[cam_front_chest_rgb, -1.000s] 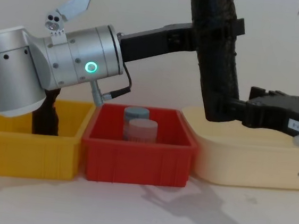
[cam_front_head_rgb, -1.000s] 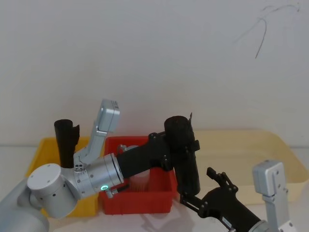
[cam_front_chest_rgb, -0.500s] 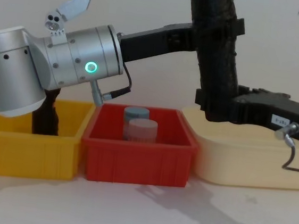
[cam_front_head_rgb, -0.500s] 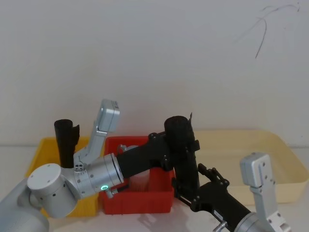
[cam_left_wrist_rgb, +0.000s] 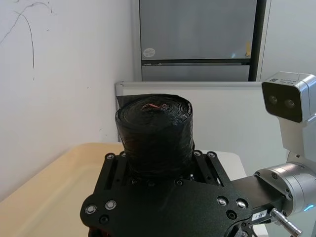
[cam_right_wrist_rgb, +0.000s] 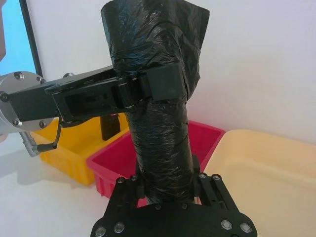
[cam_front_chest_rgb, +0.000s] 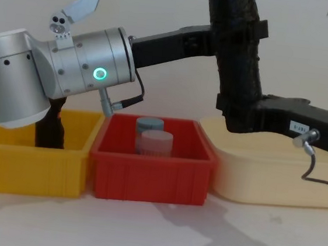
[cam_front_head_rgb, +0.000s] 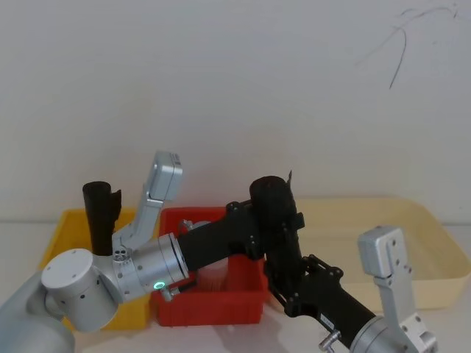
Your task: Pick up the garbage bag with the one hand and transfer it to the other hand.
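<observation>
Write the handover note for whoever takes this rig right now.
Left pincer: shut on the bag, near its top.
Right pincer: around the bag's lower end.
Bag: in the air, near upright, above where the red bin meets the cream tray.
Done: bag picked up, both pincers at it.
Left: right pincer takes a firm hold, left pincer lets go and draws clear.

You see the garbage bag (cam_right_wrist_rgb: 160, 123), a crinkled black roll, standing almost upright. The left gripper (cam_right_wrist_rgb: 153, 86), on a silver wrist (cam_right_wrist_rgb: 19, 103), is clamped across the roll's upper part. The roll's lower end sits at the right gripper (cam_right_wrist_rgb: 167, 190). Behind are a red bin (cam_right_wrist_rgb: 210, 136), a yellow bin (cam_right_wrist_rgb: 74, 153) holding a second black roll (cam_right_wrist_rgb: 109, 127), and a cream tray (cam_right_wrist_rgb: 266, 168).
</observation>
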